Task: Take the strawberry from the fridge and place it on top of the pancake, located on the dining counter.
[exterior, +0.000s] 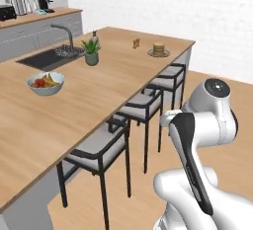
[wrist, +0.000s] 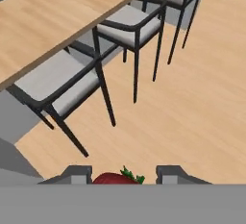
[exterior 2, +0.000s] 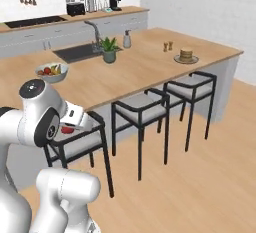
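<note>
My gripper (wrist: 123, 175) is shut on the strawberry (wrist: 111, 179), a bright-red berry with green leaves between the two dark fingertips. From the right base view the strawberry (exterior 2: 66, 129) shows as a red spot at the hand, held above the nearest stool beside the dining counter (exterior 2: 150, 69). The pancake (exterior: 158, 50) is a tan stack on a grey plate near the far right end of the dining counter (exterior: 74, 110); the right base view has the pancake (exterior 2: 186, 55) there too. The fridge is out of view.
Three dark-legged stools (exterior 2: 142, 109) line the counter's near side, over wood floor. On the counter are a fruit bowl (exterior: 45, 83), a potted plant (exterior: 91, 52), a sink (exterior: 47, 57) with a faucet, and small shakers (exterior: 135, 43). The wall counter (exterior 2: 75, 19) holds appliances.
</note>
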You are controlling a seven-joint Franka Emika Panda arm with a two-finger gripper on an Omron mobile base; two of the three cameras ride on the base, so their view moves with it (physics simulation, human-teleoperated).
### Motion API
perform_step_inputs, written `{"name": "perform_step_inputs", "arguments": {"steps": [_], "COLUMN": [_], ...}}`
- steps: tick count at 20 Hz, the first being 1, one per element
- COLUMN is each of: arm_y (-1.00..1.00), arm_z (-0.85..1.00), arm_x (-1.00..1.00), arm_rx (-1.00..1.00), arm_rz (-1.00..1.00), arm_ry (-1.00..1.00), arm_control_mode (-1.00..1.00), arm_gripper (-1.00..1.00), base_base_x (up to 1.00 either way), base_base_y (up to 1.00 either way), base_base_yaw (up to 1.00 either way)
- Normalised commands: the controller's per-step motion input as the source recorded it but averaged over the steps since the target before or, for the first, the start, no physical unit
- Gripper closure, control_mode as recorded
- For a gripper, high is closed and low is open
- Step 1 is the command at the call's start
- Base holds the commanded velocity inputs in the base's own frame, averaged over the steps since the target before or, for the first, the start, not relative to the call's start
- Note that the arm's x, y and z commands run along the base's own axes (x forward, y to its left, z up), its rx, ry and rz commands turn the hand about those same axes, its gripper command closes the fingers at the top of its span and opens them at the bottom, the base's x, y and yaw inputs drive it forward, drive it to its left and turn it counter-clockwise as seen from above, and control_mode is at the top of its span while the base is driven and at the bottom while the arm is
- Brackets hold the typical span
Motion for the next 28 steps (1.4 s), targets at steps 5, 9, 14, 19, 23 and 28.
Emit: {"name": "perform_step_inputs", "arguments": {"steps": [5, 9, 14, 19, 23, 28], "arm_y": [0.00, 0.00, 0.00, 0.00, 0.00, 0.00], "arm_z": [0.00, 0.00, 0.00, 0.00, 0.00, 0.00], "arm_x": [0.00, 0.00, 0.00, 0.00, 0.00, 0.00], "arm_rx": [0.00, 0.00, 0.00, 0.00, 0.00, 0.00], "arm_rz": [0.00, 0.00, 0.00, 0.00, 0.00, 0.00], "arm_ry": [0.00, 0.00, 0.00, 0.00, 0.00, 0.00], "arm_control_mode": [1.00, 1.00, 1.00, 1.00, 1.00, 1.00], "arm_gripper": [1.00, 1.00, 1.00, 1.00, 1.00, 1.00], "base_base_x": [0.55, 0.61, 0.65, 0.74, 0.77, 0.73], "base_base_y": [-1.00, -0.99, -0.99, -1.00, -0.99, -0.88], "base_base_yaw": [0.34, 0.35, 0.35, 0.33, 0.33, 0.38]}}
